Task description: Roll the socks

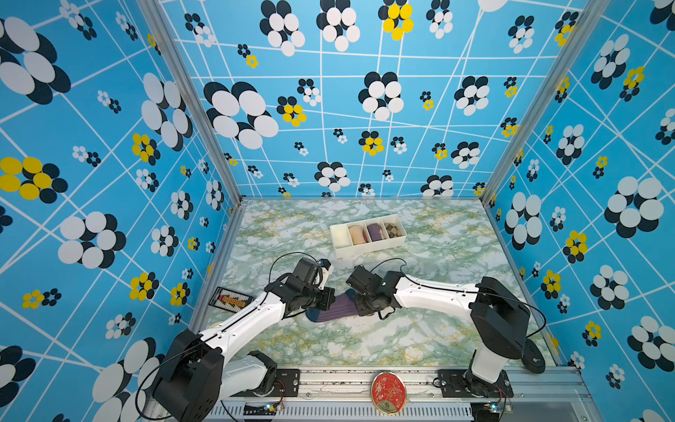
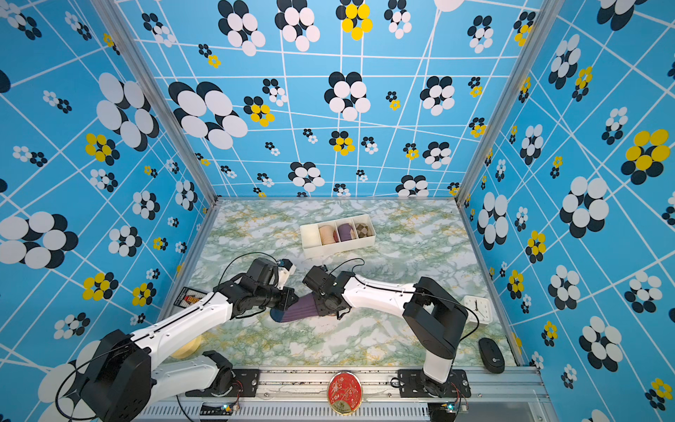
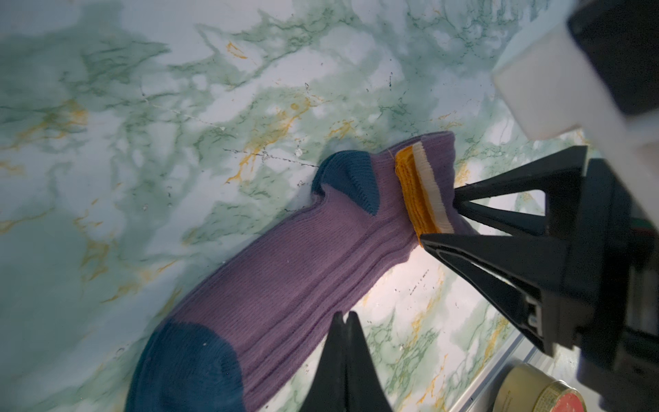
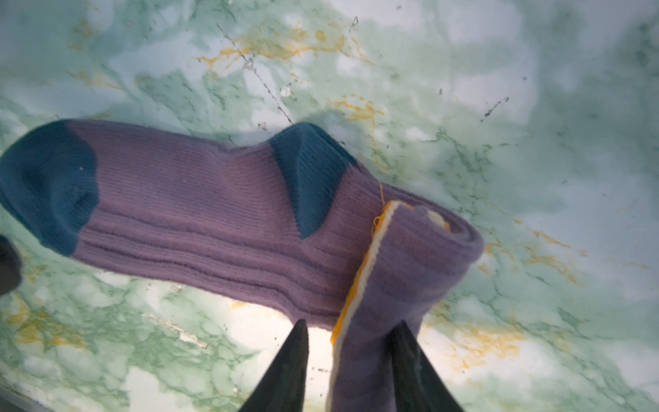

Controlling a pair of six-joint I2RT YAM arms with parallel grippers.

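Right gripper (image 4: 353, 323) straddles the folded-back cuff at the three o'clock end of the socks (image 1: 336, 308) in a top view; left gripper (image 3: 344, 315), fingers pressed together, sits at the foot's edge

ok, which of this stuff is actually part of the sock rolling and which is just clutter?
In the job: socks, right pincer part open around their folded cuff, left pincer shut beside them, white divided box with finished rolls.
Clutter: red tin, white clock, black mouse, black card at left edge.
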